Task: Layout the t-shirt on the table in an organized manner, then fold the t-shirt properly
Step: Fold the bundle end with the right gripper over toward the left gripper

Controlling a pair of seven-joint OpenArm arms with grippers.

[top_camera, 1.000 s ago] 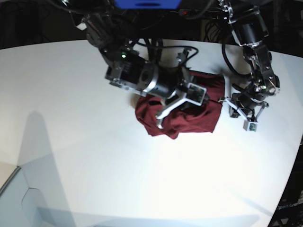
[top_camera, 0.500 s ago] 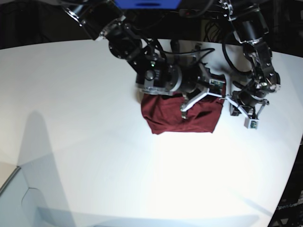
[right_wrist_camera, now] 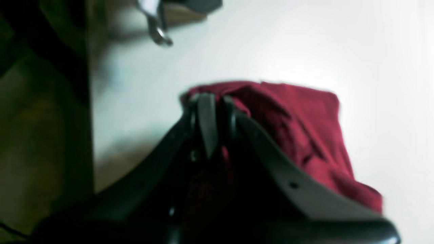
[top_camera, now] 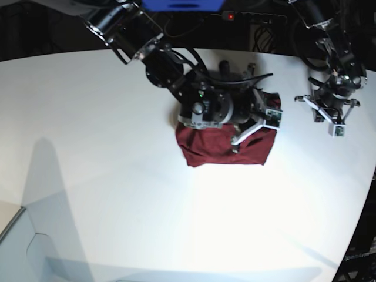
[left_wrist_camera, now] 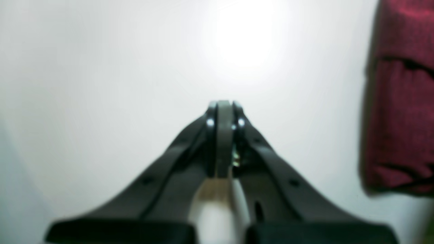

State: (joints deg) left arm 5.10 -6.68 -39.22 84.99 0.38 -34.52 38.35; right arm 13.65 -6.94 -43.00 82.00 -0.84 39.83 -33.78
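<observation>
I am in the folding part of the job, late in it by my judgement: the t-shirt (top_camera: 226,147) lies on the table (top_camera: 106,176) as a compact, roughly rectangular bundle, several layers deep, just beneath my right arm.

My right claw (right_wrist_camera: 212,101) is pinched closed on the t-shirt's upper edge; in the right wrist view the maroon cloth bunches right around the tips and spills away to one side in soft ridges. My left claw (left_wrist_camera: 222,110) is closed on nothing, its tips pressed together over bare table, with the t-shirt's side edge (left_wrist_camera: 400,112) well off to one side. In the base view that left claw (top_camera: 330,114) hangs apart from the bundle.

The cloth is thin, matte and limp, a deep maroon that shows darker creases where the layers overlap. Its lower edge in the base view looks fairly straight, while the top, under my right claw, is rumpled and uneven. The table is smooth, white and glossy enough to throw a bright glare, so I judge the fabric will slide on it easily.

Next, I think, the held edge needs to be laid down flat and released without dragging the stack askew, and then the bundle may want squaring up. Pulling sideways could undo the layers.
</observation>
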